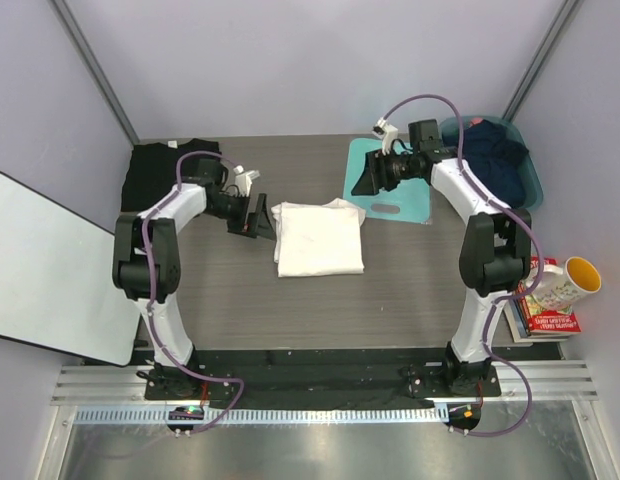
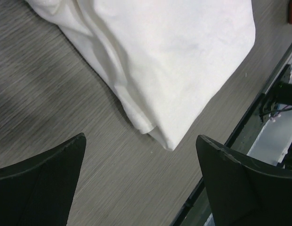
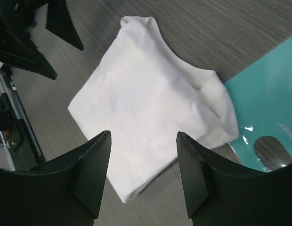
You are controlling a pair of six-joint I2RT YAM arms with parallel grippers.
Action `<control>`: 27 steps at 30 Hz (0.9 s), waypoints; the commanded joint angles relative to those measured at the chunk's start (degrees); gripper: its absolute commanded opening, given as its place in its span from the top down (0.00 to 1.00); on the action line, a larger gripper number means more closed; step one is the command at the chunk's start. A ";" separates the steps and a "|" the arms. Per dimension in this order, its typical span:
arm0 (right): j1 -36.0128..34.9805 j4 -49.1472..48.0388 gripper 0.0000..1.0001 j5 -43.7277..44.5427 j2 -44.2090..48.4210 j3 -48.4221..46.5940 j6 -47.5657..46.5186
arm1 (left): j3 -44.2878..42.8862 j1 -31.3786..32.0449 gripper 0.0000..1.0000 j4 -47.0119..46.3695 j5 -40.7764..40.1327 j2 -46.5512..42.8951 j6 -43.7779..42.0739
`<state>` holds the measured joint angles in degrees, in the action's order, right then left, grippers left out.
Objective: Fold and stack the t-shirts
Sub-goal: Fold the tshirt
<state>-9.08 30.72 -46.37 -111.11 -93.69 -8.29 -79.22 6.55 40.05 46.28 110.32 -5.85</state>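
Observation:
The white t-shirt (image 1: 318,238) lies folded into a rough rectangle at the table's middle; it also shows in the left wrist view (image 2: 174,61) and the right wrist view (image 3: 146,108). A black t-shirt (image 1: 165,170) lies at the back left corner. My left gripper (image 1: 254,216) is open and empty just left of the white shirt, its fingers (image 2: 47,179) above bare table. My right gripper (image 1: 367,175) is open and empty above the teal board (image 1: 395,195), back right of the white shirt, its fingers (image 3: 92,174) apart.
A teal bin (image 1: 500,160) holding dark clothes stands at the back right. A white board (image 1: 50,265) sticks out at the left. A mug (image 1: 565,280) on books (image 1: 545,318) sits at the right edge. The table's front rail (image 2: 273,103) is close by.

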 commanded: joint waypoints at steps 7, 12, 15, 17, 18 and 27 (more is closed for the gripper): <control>-9.10 3.72 0.23 -0.15 4.92 5.60 -20.57 | 7.67 1.36 0.00 -18.87 -4.08 0.95 12.96; -15.69 3.92 0.00 14.10 11.78 16.50 -47.22 | 9.44 1.45 0.00 -21.42 -9.36 -0.20 14.72; -19.21 -1.35 0.00 19.29 15.74 23.63 -56.03 | 9.79 1.45 0.00 -21.42 -12.09 -0.46 15.25; -21.93 -3.99 0.00 21.93 16.98 25.92 -57.97 | 10.13 1.45 0.00 -21.77 -13.14 -1.16 15.16; -22.99 -4.87 0.00 23.15 17.33 26.45 -58.58 | 10.31 1.45 0.00 -22.03 -12.97 -1.42 15.08; -37.84 -21.66 0.00 37.40 17.78 34.27 -62.46 | 11.63 1.36 0.00 -23.97 -12.71 -2.04 15.69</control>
<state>-42.13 18.92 -16.91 -94.08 -61.06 -66.72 -69.36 8.14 17.65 36.62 109.86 9.87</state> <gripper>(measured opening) 0.996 0.996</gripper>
